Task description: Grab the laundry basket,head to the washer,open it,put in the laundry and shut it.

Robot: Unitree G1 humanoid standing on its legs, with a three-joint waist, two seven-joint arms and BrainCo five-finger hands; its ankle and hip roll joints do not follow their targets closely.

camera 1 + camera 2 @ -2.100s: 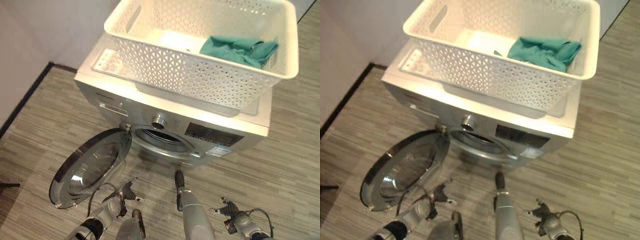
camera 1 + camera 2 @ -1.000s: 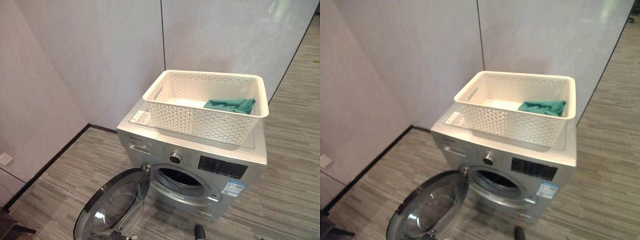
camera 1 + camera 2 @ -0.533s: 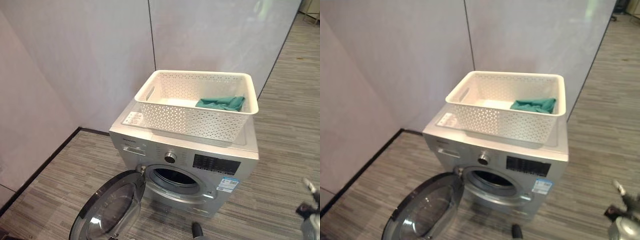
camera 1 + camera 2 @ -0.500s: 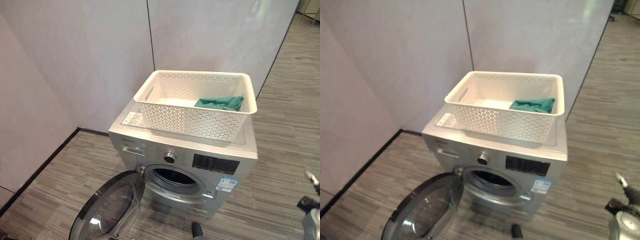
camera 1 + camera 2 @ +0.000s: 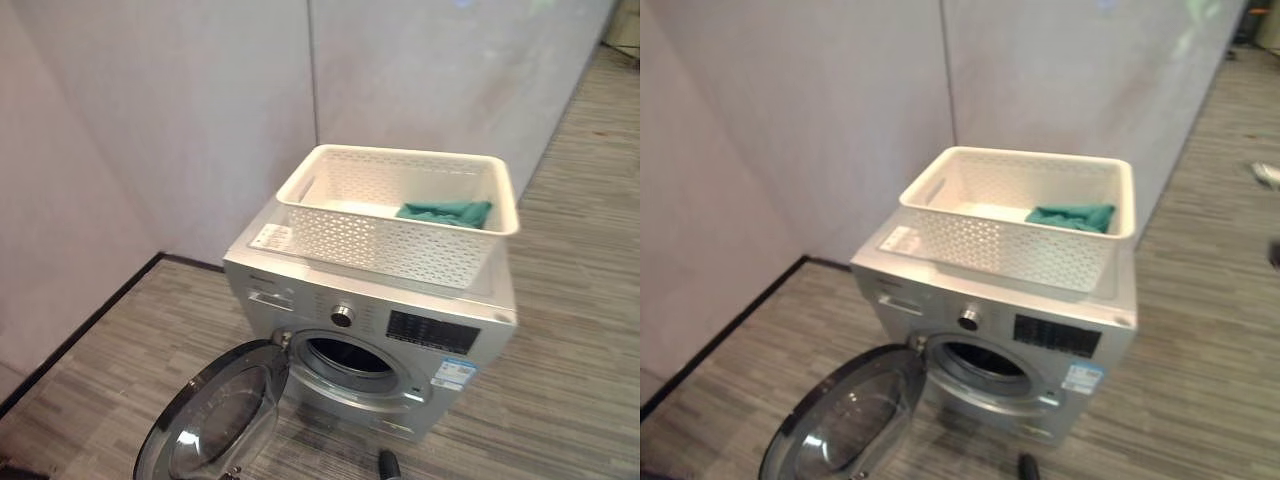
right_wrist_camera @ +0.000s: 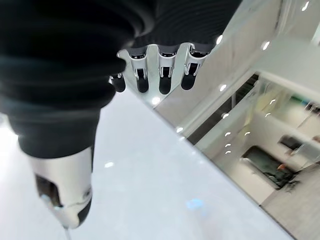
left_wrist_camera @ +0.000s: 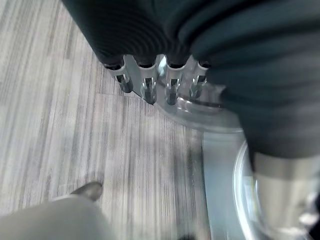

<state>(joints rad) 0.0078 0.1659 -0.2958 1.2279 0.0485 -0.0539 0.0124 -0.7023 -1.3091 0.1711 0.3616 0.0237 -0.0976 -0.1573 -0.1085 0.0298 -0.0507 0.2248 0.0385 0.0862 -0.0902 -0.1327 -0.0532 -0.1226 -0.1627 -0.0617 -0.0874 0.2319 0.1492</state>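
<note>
We see the white laundry basket (image 5: 385, 243) sitting on top of the silver washer (image 5: 455, 330), with a green cloth (image 5: 446, 212) in its far right corner. The near wall of the basket hides the cloth's lower part. The washer's round door (image 5: 214, 420) hangs wide open on the left, and the bottom edge of the head views cuts off its lower rim. The drum (image 5: 345, 356) behind it is too dark for us to see inside.

In its wrist view our left hand (image 7: 170, 90) hangs over the grey plank floor (image 7: 60, 125), fingers loose and holding nothing. Past it lies a curved glassy edge (image 7: 200, 112), too blurred for us to name. Our right hand (image 6: 161, 70) is likewise relaxed and empty, set against a pale wall (image 6: 150, 190).

Half a second ago the right hand sat low at the right border of the head views. Now a blurred silver shape (image 5: 1265, 172) sits higher on that border, and we cannot make out what it is. The whole picture has shifted a little, while the basket, cloth and door lie as before.
</note>
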